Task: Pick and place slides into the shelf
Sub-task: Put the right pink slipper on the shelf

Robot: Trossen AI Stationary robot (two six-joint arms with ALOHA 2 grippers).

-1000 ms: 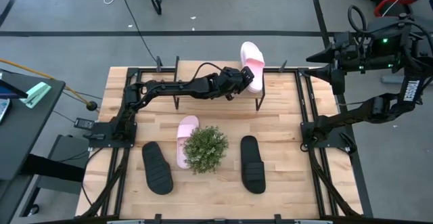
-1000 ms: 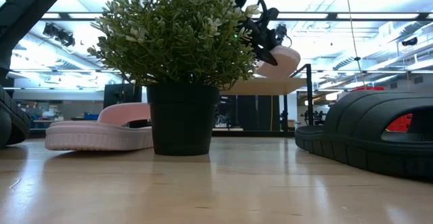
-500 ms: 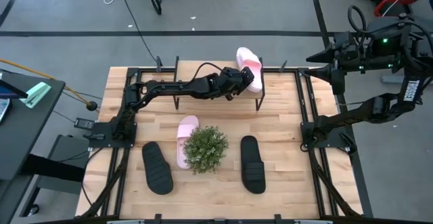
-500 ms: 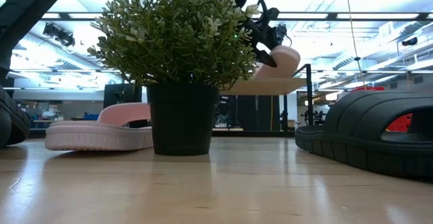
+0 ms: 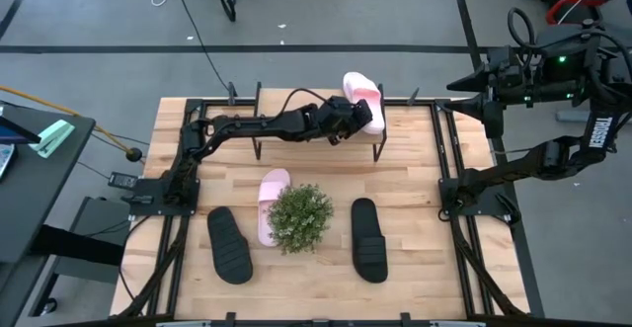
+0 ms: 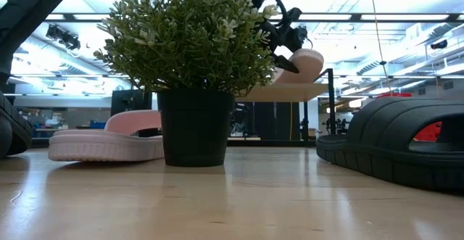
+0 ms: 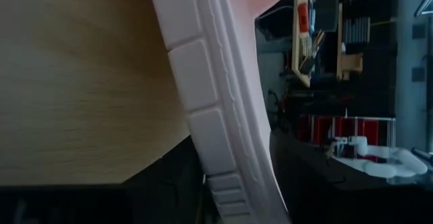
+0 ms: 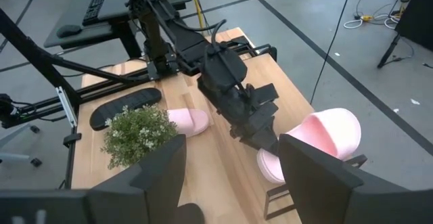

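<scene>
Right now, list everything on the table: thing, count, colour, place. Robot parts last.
pink slide on shelf: one, pale pink and white, far edge, overhanging.
pink slide on table: one, pale pink and white, left of the plant.
black slides: two, black, near side, flanking the plant.
plant: one, green in a black pot, table centre.
shelf: one, light wood, far side.
left gripper: dark, at the shelf slide, jaws part open.
right gripper: dark, off the table's right side, jaws open.
</scene>
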